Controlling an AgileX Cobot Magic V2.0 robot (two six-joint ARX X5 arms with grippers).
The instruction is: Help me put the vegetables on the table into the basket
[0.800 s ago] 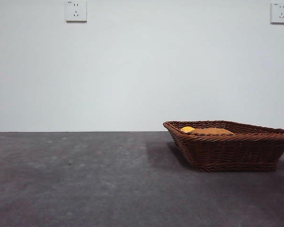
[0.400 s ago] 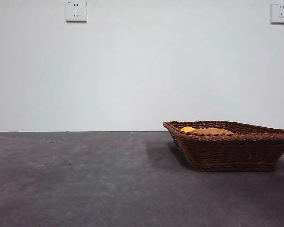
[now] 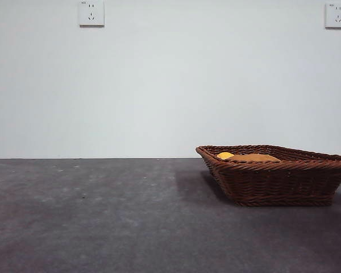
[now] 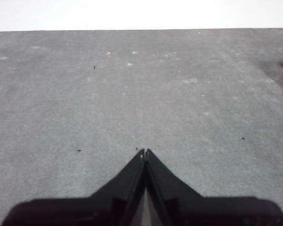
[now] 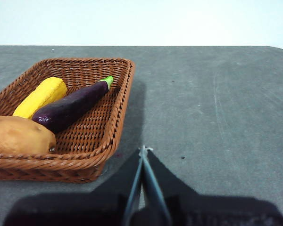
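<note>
Lighting: even, diffuse, moderately bright in all three views; white wall (image 3: 170, 85) near overexposed in both wrist views. Shadows: soft dark patch on the bench (image 3: 102, 227) beside the basket (image 3: 278, 182) in the front view, falling toward the picture's left; similar soft shadow along the basket's side in the right wrist view. Glare: none on the matte bench. Focus: mild overall softness, fine grain; near black tool (image 4: 145, 151) silhouettes featureless.

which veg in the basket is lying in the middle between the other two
The purple eggplant, the only dark one with a green stem. In the basket it lies between the yellow squash and the brown potato.
</note>
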